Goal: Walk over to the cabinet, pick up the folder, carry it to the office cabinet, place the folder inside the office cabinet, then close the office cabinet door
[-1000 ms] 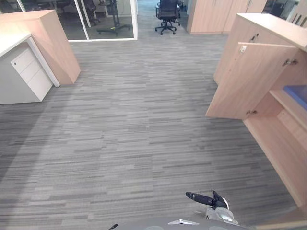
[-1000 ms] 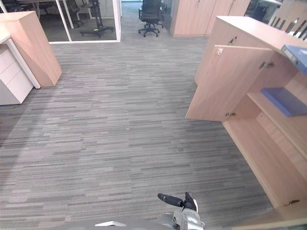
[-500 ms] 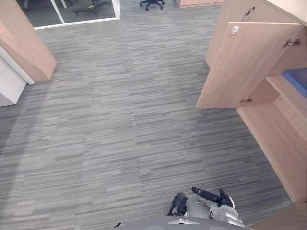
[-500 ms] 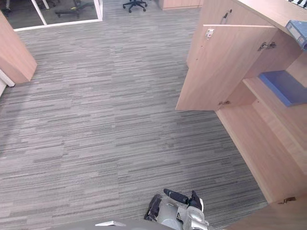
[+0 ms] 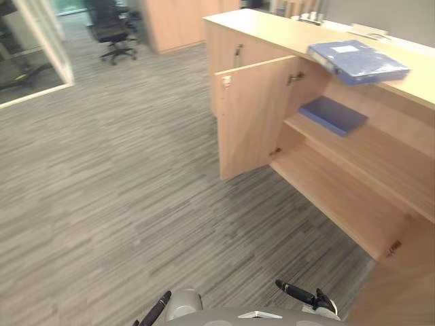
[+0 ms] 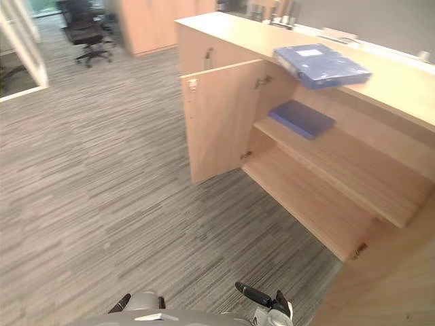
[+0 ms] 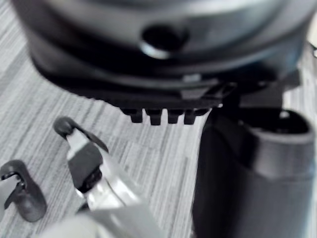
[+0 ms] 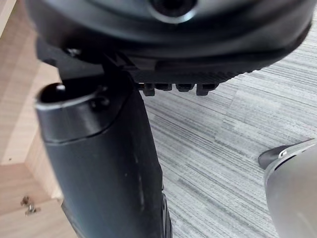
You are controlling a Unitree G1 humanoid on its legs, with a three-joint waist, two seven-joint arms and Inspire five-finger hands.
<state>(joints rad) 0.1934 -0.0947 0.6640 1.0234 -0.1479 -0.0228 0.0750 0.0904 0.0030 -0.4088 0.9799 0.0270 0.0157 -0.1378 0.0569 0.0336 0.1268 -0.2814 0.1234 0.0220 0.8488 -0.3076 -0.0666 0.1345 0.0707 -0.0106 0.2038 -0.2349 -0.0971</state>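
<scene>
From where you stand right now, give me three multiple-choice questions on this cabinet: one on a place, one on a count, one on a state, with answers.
1. Where does the topmost blue folder lie? A. on the floor B. atop the cabinet C. on the bottom shelf
2. How many blue folders show? A. one B. two C. four
3. The cabinet door is: A. shut B. removed C. open
Answers: 1 B, it rests on its top; 2 B, the second folder lies on the upper shelf; 3 C, it stands swung outward.

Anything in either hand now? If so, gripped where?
Nothing held: left hand and right hand are open over the carpet. One blue folder lies on the cabinet top, a second folder on the shelf inside.
</scene>
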